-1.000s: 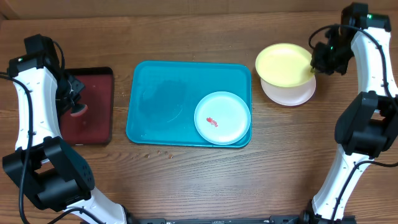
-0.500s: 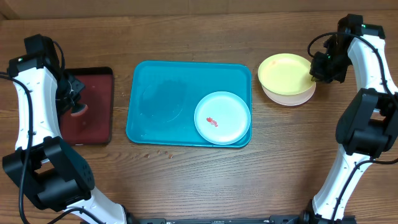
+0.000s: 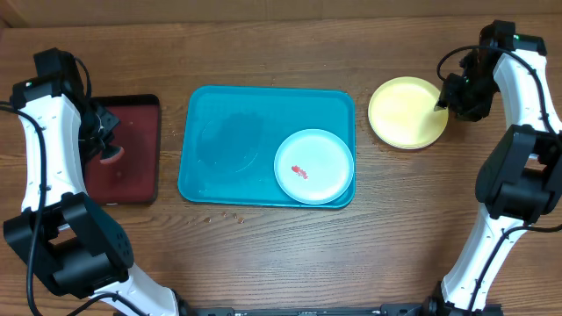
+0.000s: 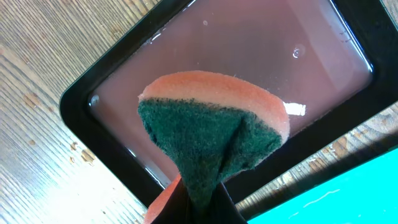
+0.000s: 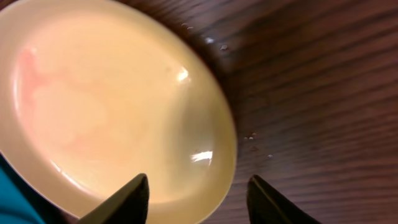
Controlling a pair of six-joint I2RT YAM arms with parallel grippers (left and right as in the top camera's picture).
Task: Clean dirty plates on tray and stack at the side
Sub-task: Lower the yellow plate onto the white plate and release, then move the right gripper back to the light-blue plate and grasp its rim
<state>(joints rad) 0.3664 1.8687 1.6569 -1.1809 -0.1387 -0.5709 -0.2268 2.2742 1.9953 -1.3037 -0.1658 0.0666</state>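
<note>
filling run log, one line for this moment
left tool: shut on sponge | right tool: open at yellow plate | mint plate: smeared, on tray

One turquoise-blue tray [image 3: 228, 132]; pale mint plate [image 3: 314, 166], small red smear, at its 4 o'clock; yellow-green plate [image 3: 407, 113], faint pink tinge; dark red tray [image 3: 132, 149], black rim; sponge [image 4: 211, 134], dark green over orange; counter [image 3: 263, 254], brown wood grain.

Nothing readable is showing: no lettering, label, brand, number or sign is appearing in any view.
</note>
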